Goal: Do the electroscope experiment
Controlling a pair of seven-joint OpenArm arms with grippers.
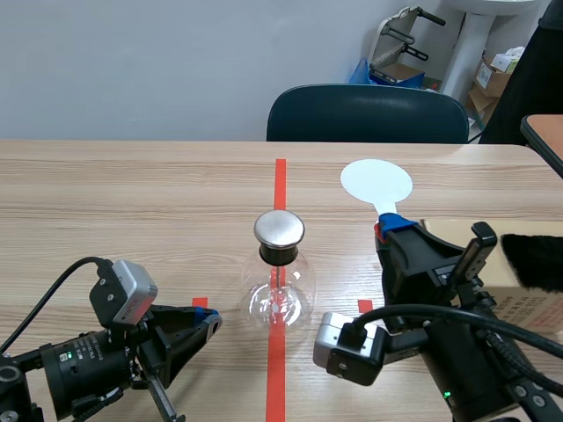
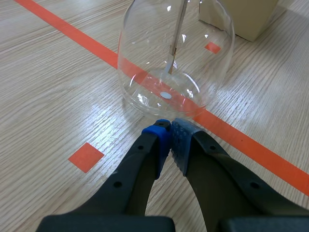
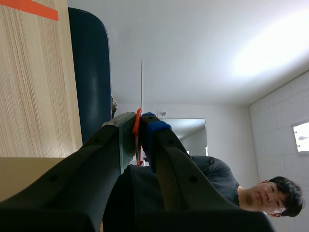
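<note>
Two end effectors noted.

Left end effector [image 2: 170,130]: low over the table [image 2: 53,92], blue pads pressed together, nothing between them. Just ahead of the tips, very near but seemingly apart, stands the glass flask [image 2: 176,58], upright. Its base sits on the long orange tape line [image 2: 251,145] that runs across ahead of the tips. A thin rod [image 2: 179,34] hangs down inside the glass, its lower end clear of the bottom. On the flask's neck, above and ahead of this end effector, a round metal cap [image 1: 279,229]. Beyond the flask, further ahead, the corner of a cardboard box [image 2: 241,17].

Right end effector [image 1: 387,225]: tilted upward, off the table, pinching the red handle of a paddle [image 1: 376,182] between its pads. The paddle's white disc stands out past the fingertips; from the wrist camera it shows edge-on, a thin pale line rising straight from the pinch. The flask is to this end effector's left, near but apart, the cap roughly level with the tips. Box sits to the right of this arm, close beside it, with a patch of black fur [image 1: 532,259] lying on top.

Past the paddle, a dark chair [image 1: 368,114] at the table's far edge. A person [image 3: 217,181] in a dark top shows behind the right fingers.
</note>
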